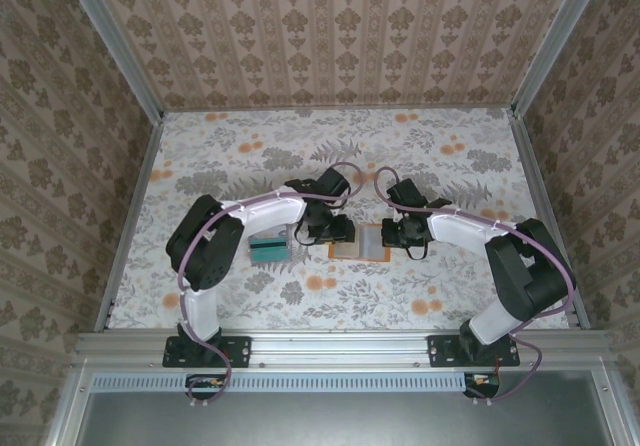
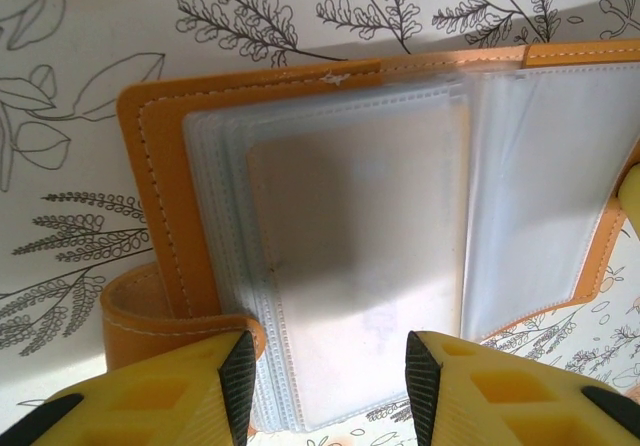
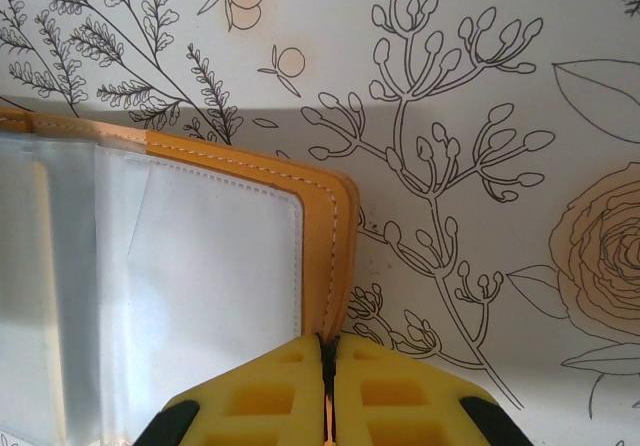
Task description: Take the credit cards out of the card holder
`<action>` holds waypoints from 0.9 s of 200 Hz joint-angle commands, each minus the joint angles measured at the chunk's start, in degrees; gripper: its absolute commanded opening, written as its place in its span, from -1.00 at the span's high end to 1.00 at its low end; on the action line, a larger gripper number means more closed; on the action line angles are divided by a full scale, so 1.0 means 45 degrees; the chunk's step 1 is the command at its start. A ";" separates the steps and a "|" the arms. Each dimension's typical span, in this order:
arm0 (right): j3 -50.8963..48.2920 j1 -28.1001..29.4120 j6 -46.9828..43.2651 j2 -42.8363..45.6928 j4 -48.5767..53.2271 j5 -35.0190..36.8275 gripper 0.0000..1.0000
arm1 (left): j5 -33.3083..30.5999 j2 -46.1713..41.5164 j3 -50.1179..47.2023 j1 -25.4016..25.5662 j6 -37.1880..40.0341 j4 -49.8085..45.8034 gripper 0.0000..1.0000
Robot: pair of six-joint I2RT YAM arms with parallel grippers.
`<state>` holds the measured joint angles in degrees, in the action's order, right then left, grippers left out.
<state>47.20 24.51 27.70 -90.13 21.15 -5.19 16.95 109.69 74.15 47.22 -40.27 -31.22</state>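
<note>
Lying open mid-table between the arms, the card holder [image 1: 357, 242] is pinched at its right edge by the clenched right gripper [image 3: 328, 351], while the left gripper [image 2: 325, 376], parted and empty, straddles its floppy, slick sleeves [image 2: 520, 196] (the stiff credit card [image 2: 360, 266] left of the holder probably wants gripping by its near edge).

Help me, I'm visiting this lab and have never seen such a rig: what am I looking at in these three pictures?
A robot's left arm and right arm are bolted to the near edge of a flowered table. One picture looks down from above; the other two come from a camera on each wrist. On the table lies an open orange card holder with clear sleeves, and some cards beside it. The yellow right fingers are shut on the holder's edge. The left fingers stand open over the sleeves, holding nothing.
</note>
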 commanded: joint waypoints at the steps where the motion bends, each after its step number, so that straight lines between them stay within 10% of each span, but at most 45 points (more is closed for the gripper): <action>1: 0.0233 -0.0055 0.0193 -0.0158 0.0170 -0.0072 0.79 | 0.0317 0.0273 0.0317 0.0091 0.0288 -0.0017 0.06; 180: 0.0212 -0.0037 0.0269 -0.0109 0.0160 -0.0137 0.76 | 0.0999 0.1059 0.1286 0.0400 0.0844 -0.0132 0.05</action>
<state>47.20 24.51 28.34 -90.13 21.17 -5.19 19.97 113.60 78.65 48.69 -37.87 -31.24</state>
